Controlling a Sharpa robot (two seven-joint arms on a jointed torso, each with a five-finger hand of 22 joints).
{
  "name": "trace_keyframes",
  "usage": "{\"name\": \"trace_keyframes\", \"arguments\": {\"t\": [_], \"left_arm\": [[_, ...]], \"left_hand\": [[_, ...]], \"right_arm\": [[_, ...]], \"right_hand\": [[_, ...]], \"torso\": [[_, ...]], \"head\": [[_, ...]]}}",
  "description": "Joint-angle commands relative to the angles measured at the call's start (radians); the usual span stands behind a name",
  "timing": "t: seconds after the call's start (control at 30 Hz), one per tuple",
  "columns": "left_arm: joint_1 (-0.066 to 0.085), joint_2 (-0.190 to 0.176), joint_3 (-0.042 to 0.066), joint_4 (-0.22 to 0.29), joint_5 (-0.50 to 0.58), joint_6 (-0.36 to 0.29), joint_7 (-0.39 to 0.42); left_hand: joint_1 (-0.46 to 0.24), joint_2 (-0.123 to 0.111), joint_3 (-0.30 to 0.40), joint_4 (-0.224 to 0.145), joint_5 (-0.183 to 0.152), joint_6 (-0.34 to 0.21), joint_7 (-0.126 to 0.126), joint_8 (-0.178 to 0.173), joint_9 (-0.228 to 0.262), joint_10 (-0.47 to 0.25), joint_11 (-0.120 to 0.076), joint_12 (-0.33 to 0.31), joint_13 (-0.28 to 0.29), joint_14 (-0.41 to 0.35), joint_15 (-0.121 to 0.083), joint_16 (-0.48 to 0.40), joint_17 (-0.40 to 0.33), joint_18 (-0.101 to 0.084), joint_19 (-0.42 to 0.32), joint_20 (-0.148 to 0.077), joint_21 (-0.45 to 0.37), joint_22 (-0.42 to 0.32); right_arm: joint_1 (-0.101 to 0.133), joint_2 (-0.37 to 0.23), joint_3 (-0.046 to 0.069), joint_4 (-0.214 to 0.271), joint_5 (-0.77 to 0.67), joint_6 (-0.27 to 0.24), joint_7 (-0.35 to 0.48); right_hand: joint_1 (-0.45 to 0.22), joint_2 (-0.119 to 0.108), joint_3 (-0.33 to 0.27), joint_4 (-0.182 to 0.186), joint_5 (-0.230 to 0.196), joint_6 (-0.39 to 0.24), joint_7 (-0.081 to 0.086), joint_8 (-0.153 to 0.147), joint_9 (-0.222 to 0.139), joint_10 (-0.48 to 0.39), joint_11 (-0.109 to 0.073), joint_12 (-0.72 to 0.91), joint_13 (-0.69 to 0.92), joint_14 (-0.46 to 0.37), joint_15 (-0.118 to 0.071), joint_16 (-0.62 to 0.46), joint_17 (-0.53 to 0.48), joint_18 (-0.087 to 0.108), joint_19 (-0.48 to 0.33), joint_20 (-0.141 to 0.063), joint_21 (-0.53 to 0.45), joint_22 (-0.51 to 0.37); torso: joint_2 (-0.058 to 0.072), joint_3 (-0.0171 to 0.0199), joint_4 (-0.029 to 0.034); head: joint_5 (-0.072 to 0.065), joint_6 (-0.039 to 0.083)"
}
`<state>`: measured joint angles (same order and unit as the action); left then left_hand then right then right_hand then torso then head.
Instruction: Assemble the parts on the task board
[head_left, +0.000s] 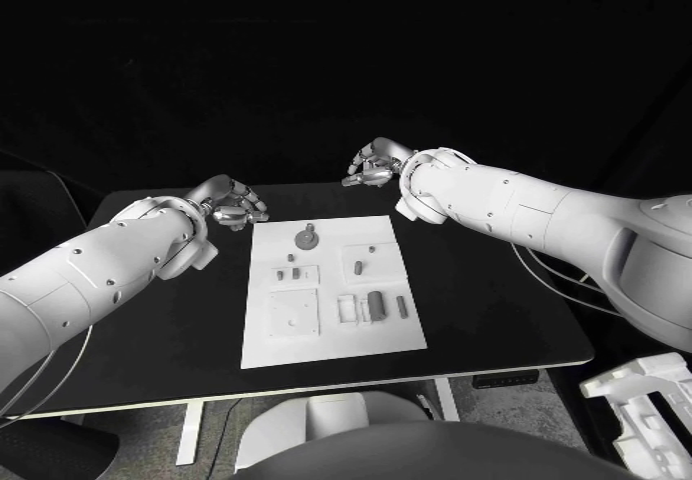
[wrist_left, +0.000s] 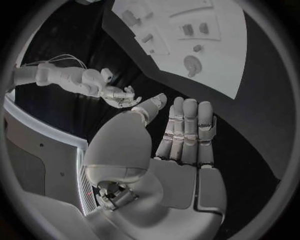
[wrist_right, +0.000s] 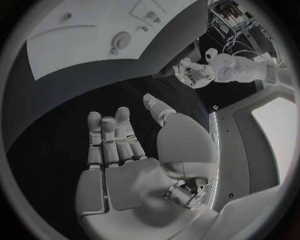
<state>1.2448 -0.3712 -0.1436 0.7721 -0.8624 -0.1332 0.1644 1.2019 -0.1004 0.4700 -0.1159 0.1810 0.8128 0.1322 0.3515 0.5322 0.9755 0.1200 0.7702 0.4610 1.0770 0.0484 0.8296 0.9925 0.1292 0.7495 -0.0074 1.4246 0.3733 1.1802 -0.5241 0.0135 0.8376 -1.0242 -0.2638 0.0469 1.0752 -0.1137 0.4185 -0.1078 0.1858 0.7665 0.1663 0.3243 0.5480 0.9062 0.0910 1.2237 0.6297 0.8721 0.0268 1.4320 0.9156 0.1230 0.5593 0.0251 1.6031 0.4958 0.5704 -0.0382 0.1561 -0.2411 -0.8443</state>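
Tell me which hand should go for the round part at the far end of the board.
Probably left. The left hand hovers open just off the task board's far corner, nearer the round part than the open right hand.

white task board (head_left: 329, 330), grey parts (head_left: 376, 304), black table (head_left: 490, 300)

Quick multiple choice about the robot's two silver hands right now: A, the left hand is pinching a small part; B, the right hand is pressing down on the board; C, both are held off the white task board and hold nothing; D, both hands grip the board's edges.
C: the silver left hand and silver right hand sit beside and beyond the white task board, and both wrist views show flat, empty palms.
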Motion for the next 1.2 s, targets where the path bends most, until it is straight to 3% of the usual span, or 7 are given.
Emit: {"name": "trace_keyframes", "arguments": {"t": [0.03, 0.23, 0.37, 0.57, 0.63, 0.8, 1.2], "left_arm": [[0.002, -0.024, 0.006, 0.046, 0.12, -0.028, 0.01], [0.002, -0.079, 0.01, 0.133, 0.26, -0.03, 0.025], [-0.001, -0.112, 0.01, 0.189, 0.356, -0.009, 0.046], [-0.017, -0.162, 0.009, 0.264, 0.42, -0.001, 0.067], [-0.023, -0.175, 0.009, 0.28, 0.439, -0.004, 0.075], [-0.034, -0.198, 0.009, 0.303, 0.466, -0.003, 0.094], [-0.044, -0.207, 0.009, 0.316, 0.51, 0.022, 0.116]], "left_hand": [[-0.016, 0.001, -0.008, 0.003, 0.003, -0.002, 0.005, 0.004, 0.004, -0.005, 0.01, -0.038, -0.026, -0.006, 0.016, -0.06, -0.033, -0.018, -0.022, 0.006, -0.035, -0.02], [-0.035, -0.004, -0.026, 0.004, 0.003, -0.002, 0.007, 0.006, 0.011, -0.017, 0.019, -0.114, -0.077, -0.015, 0.038, -0.179, -0.093, -0.028, -0.053, 0.025, -0.099, -0.047], [-0.052, -0.007, -0.046, 0.005, 0.002, -0.005, 0.009, 0.005, 0.016, -0.036, 0.025, -0.178, -0.114, -0.037, 0.058, -0.28, -0.142, -0.037, -0.087, 0.04, -0.155, -0.061], [-0.082, -0.012, -0.091, 0.005, 0.003, -0.012, 0.011, 0.0, 0.02, -0.087, 0.028, -0.262, -0.145, -0.084, 0.082, -0.397, -0.194, -0.051, -0.143, 0.059, -0.233, -0.068], [-0.09, -0.011, -0.108, 0.005, 0.003, -0.014, 0.011, -0.002, 0.021, -0.101, 0.029, -0.285, -0.149, -0.106, 0.089, -0.436, -0.211, -0.057, -0.167, 0.064, -0.26, -0.069], [-0.093, -0.012, -0.114, 0.005, 0.003, -0.014, 0.011, -0.003, 0.022, -0.105, 0.028, -0.291, -0.149, -0.115, 0.091, -0.449, -0.217, -0.059, -0.175, 0.066, -0.27, -0.069], [-0.09, 0.001, -0.117, 0.006, 0.004, -0.003, 0.018, 0.002, 0.025, -0.101, 0.029, -0.299, -0.148, -0.136, 0.093, -0.476, -0.228, -0.062, -0.188, 0.069, -0.286, -0.069]], "right_arm": [[-0.014, 0.006, 0.0, -0.02, -0.001, 0.022, 0.027], [-0.046, -0.001, 0.0, -0.039, -0.002, 0.024, 0.033], [-0.065, -0.004, 0.0, -0.058, -0.015, 0.024, 0.037], [-0.092, -0.018, 0.0, -0.066, -0.043, 0.026, 0.04], [-0.1, -0.023, 0.0, -0.065, -0.059, 0.031, 0.04], [-0.114, -0.03, 0.0, -0.065, -0.101, 0.043, 0.036], [-0.147, -0.015, -0.011, -0.11, -0.216, 0.068, -0.002]], "right_hand": [[0.009, -0.001, 0.0, -0.008, -0.001, 0.004, 0.001, 0.004, 0.001, 0.004, -0.002, 0.005, -0.001, 0.003, -0.003, 0.004, -0.002, -0.003, 0.003, -0.004, 0.001, -0.001], [0.014, 0.0, 0.002, -0.011, -0.001, 0.006, 0.001, 0.005, 0.002, 0.004, -0.002, 0.005, -0.002, 0.003, -0.003, 0.004, -0.002, -0.002, 0.003, -0.004, 0.001, -0.001], [0.016, 0.0, 0.002, -0.012, -0.001, 0.008, 0.001, 0.006, 0.002, 0.004, -0.002, 0.005, -0.002, 0.003, -0.003, 0.004, -0.002, -0.002, 0.003, -0.005, 0.001, -0.002], [0.021, 0.001, 0.004, -0.013, -0.001, 0.012, 0.001, 0.008, 0.003, 0.005, -0.002, 0.006, -0.002, 0.004, -0.004, 0.005, -0.002, -0.002, 0.003, -0.005, 0.001, -0.002], [0.022, 0.001, 0.005, -0.014, -0.001, 0.013, 0.001, 0.009, 0.004, 0.006, -0.002, 0.007, -0.002, 0.004, -0.004, 0.005, -0.002, -0.002, 0.004, -0.005, 0.002, -0.002], [0.026, 0.001, 0.006, -0.015, -0.001, 0.017, 0.0, 0.01, 0.005, 0.007, -0.003, 0.007, -0.002, 0.005, -0.004, 0.006, -0.002, -0.002, 0.004, -0.005, 0.002, -0.002], [0.041, 0.002, 0.01, -0.02, -0.001, 0.024, 0.0, 0.014, 0.007, 0.012, -0.004, 0.01, -0.003, 0.008, -0.006, 0.008, -0.002, 0.0, 0.007, -0.006, 0.004, -0.002]], "torso": [[-0.038, -0.0013, 0.0219], [-0.071, -0.0053, 0.0396], [-0.087, -0.0056, 0.0489], [-0.099, -0.0063, 0.0544], [-0.102, -0.0048, 0.0548], [-0.105, -0.0034, 0.0538], [-0.091, -0.0039, 0.0587]], "head": [[0.004, 0.0], [0.011, 0.0], [0.011, 0.0], [0.01, 0.001], [0.011, 0.0], [0.011, 0.0], [0.01, 0.016]]}}
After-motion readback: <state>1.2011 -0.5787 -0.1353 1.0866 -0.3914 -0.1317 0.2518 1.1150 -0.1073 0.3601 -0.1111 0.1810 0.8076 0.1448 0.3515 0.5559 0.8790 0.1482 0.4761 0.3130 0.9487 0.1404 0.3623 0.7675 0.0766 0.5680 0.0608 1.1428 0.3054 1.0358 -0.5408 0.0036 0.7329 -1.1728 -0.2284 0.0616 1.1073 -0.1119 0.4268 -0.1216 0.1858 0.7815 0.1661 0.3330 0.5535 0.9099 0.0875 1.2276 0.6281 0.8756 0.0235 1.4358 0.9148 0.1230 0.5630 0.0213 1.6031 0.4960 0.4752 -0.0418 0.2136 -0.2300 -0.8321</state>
